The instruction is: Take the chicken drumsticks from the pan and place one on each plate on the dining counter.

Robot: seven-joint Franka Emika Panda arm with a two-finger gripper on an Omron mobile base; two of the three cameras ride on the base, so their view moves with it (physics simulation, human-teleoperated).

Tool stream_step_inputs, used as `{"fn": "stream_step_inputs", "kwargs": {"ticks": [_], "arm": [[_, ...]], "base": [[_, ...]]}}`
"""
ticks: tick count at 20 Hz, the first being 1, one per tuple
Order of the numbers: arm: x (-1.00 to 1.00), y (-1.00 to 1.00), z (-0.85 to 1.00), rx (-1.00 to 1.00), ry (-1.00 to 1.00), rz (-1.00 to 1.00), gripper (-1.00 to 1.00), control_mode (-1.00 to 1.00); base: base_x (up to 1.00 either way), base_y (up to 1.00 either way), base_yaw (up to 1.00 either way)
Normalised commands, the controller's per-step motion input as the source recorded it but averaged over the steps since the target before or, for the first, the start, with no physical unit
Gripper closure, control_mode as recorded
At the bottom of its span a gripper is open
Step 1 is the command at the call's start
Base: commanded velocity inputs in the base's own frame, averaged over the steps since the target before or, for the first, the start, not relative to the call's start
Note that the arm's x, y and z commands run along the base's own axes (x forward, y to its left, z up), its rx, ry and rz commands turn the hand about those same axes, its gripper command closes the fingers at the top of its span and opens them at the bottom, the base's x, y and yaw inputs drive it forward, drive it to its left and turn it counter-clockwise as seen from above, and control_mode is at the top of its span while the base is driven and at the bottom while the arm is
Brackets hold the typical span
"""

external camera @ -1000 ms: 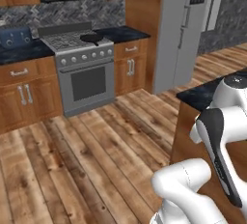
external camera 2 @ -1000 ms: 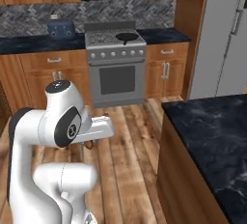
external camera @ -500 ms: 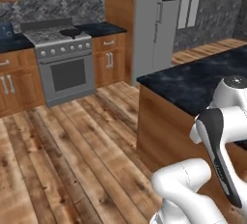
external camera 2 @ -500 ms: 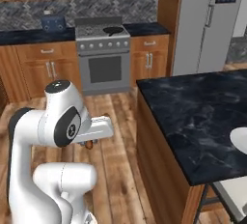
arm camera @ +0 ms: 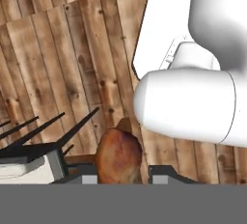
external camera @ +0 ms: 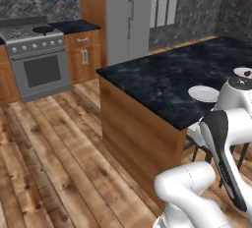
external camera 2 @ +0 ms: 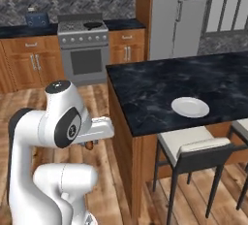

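A golden-brown chicken drumstick (arm camera: 118, 156) sits between the dark fingertips (arm camera: 88, 179) of my gripper (arm camera: 123, 179), which is shut on it over the wooden floor. The hand is tucked low beside the arm, where a bit of the drumstick (external camera 2: 89, 145) shows. The black pan (external camera 2: 93, 24) (external camera: 43, 28) rests on the stove far behind; its contents are too small to tell. The dining counter (external camera: 162, 82) (external camera 2: 145, 88) has a black marbled top. One white plate (external camera 2: 190, 106) (external camera: 204, 93) lies near its front edge, and another plate (external camera: 243, 71) lies farther right.
A white-seated chair (external camera 2: 191, 144) with black legs stands against the counter's near side, and its legs show in the hand view (arm camera: 29, 143). The steel fridge (external camera: 129, 15) stands beyond the counter. Wooden floor (external camera: 44, 148) stretches between stove and island.
The whole scene has slid left as the base drove: the stove has moved away to the left, and the dining counter with its plates has come into view. The arm keeps its folded pose.
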Motion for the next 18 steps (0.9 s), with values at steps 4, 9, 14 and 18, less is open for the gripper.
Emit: {"fn": "stream_step_inputs", "kwargs": {"ticks": [4,9,14,18], "arm": [[0.0,0.0,0.0,0.0,0.0,0.0,1.0,1.0],[0.0,0.0,0.0,0.0,0.0,0.0,1.0,1.0],[0.0,0.0,0.0,0.0,0.0,0.0,1.0,1.0],[0.0,0.0,0.0,0.0,0.0,0.0,1.0,1.0]], "base": [[-0.01,-0.74,-0.01],[0.48,-0.31,0.04],[0.59,-0.4,0.0],[0.72,-0.48,0.0]]}}
